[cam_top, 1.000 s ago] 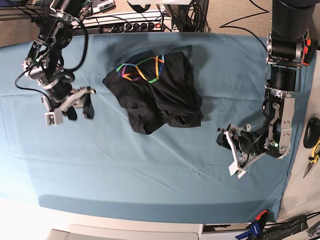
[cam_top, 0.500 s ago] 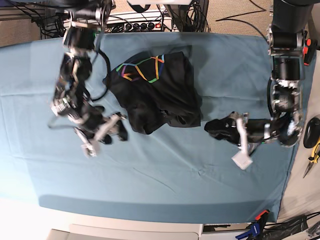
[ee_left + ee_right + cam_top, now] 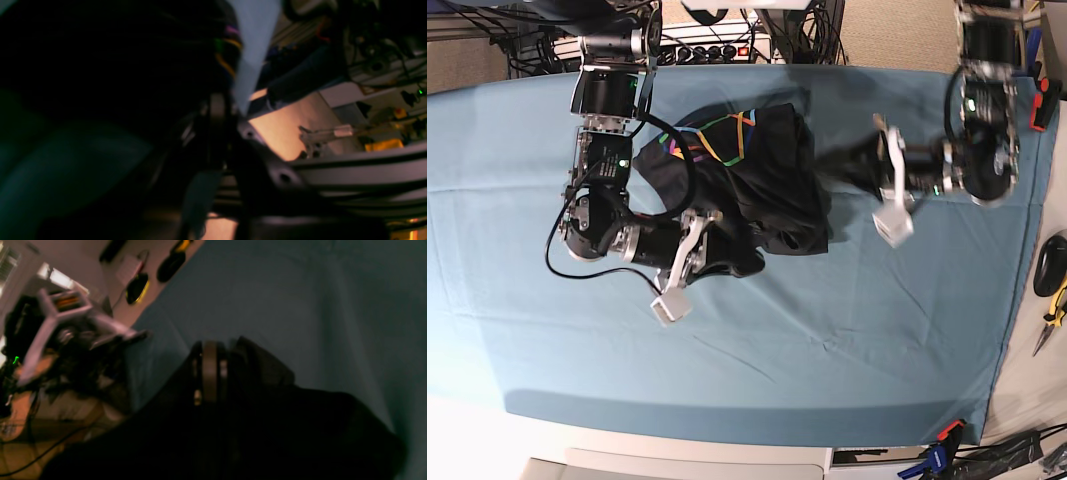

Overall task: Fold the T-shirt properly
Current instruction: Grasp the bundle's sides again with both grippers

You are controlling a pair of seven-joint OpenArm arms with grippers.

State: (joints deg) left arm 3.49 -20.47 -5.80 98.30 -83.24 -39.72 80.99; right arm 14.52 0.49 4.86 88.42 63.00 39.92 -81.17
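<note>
Base view shows the T-shirt [image 3: 747,190] lying crumpled in a heap on the upper middle of the teal table cover [image 3: 827,350], its rainbow outline print [image 3: 712,138] facing up along the far edge of the pile. On this view's left, the right gripper [image 3: 727,250] reaches in low from the side — its tip sits at the near-left edge of the black cloth, with the white camera block [image 3: 670,307] just below it. On this view's right, the left gripper [image 3: 839,165] points across the cover toward the shirt's right edge; whether its dark tip touches the fabric cannot be told from here.

Right wrist view is dim and blurred: the right gripper's fingers [image 3: 210,373] are pressed together, and black cloth fills the frame below them, but whether cloth is pinched is not clear.

Left wrist view is darker still — the left gripper's fingers [image 3: 217,113] stand closed in front of the black fabric, coloured print lines visible just beyond, and a grip cannot be confirmed
</note>
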